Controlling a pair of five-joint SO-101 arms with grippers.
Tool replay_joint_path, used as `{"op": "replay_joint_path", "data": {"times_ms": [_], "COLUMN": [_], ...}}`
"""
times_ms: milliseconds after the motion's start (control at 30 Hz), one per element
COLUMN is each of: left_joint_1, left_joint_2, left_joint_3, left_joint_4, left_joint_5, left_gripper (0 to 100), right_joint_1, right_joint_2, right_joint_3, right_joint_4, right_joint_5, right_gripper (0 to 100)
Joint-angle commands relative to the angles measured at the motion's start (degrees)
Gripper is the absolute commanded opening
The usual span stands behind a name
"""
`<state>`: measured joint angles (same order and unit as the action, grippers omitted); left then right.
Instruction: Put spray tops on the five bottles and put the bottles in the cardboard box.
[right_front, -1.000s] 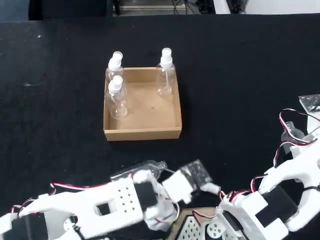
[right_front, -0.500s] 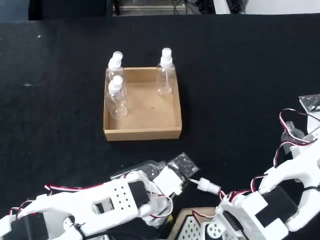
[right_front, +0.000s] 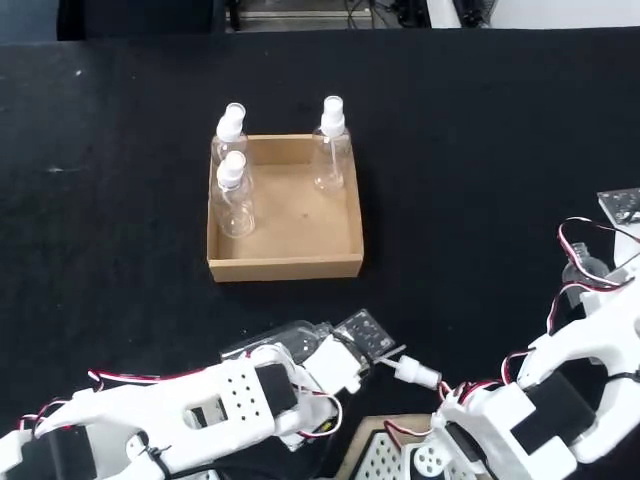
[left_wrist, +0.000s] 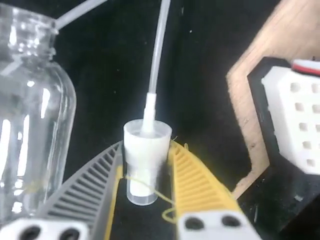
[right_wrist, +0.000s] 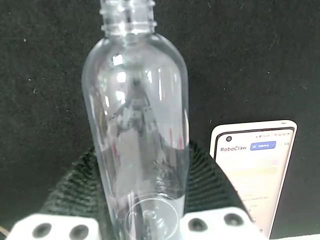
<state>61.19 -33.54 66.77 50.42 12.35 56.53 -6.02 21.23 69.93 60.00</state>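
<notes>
My left gripper (left_wrist: 145, 160) is shut on a white spray top (left_wrist: 145, 157), whose thin tube points away from the fingers. The spray top (right_front: 415, 373) is near the table's front edge in the high view. Beside it lies a clear bottle (left_wrist: 30, 115) with an open neck, the bottle (right_front: 280, 340) resting by the left arm. My right gripper (right_wrist: 137, 200) is shut on another clear, uncapped bottle (right_wrist: 135, 125). Further back, the cardboard box (right_front: 285, 268) holds three bottles with spray tops on: two at its left (right_front: 233, 195) (right_front: 228, 135) and one at the back right (right_front: 332, 150).
A phone (right_wrist: 252, 170) lies on the black cloth next to the right gripper, and the phone (right_front: 622, 205) is at the table's right edge. A wooden base plate (left_wrist: 250, 115) with a white arm mount is close to the left gripper.
The left arm has sunk lower and drawn back a little to the left. The spray top stays near the same spot. The right arm and the box have not moved.
</notes>
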Motion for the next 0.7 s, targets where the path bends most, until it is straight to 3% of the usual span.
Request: {"op": "replay_joint_path", "data": {"times_ms": [0, 133, 333, 433, 533, 667], "left_joint_1": [-1.3, -7.3, -21.4, -26.5, -33.8, -44.7], "left_joint_2": [-0.7, -0.7, -0.7, -0.7, -0.7, -0.6], "left_joint_3": [-3.4, -10.9, -26.6, -32.7, -35.1, -34.9], "left_joint_4": [7.1, 21.3, 40.4, 48.3, 50.5, 50.5], "left_joint_5": [-6.7, -15.9, -40.4, -43.3, -46.9, -59.9], "left_gripper": [3, 3, 3, 3, 3, 3], "right_joint_1": [0.1, -0.4, -3.8, -5.8, -6.8, -8.7], "right_joint_2": [-3.2, -3.2, -3.2, -3.7, -3.7, -3.7], "right_joint_3": [-2.9, -2.9, 0.5, 1.9, 1.6, 1.5], "right_joint_4": [-0.8, -0.5, -0.4, -0.4, -0.4, -0.4], "right_joint_5": [0.7, 0.4, 0.4, 0.3, -1.8, -4.6], "right_gripper": [1.1, 1.1, 1.1, 1.1, 1.0, 1.0]}}
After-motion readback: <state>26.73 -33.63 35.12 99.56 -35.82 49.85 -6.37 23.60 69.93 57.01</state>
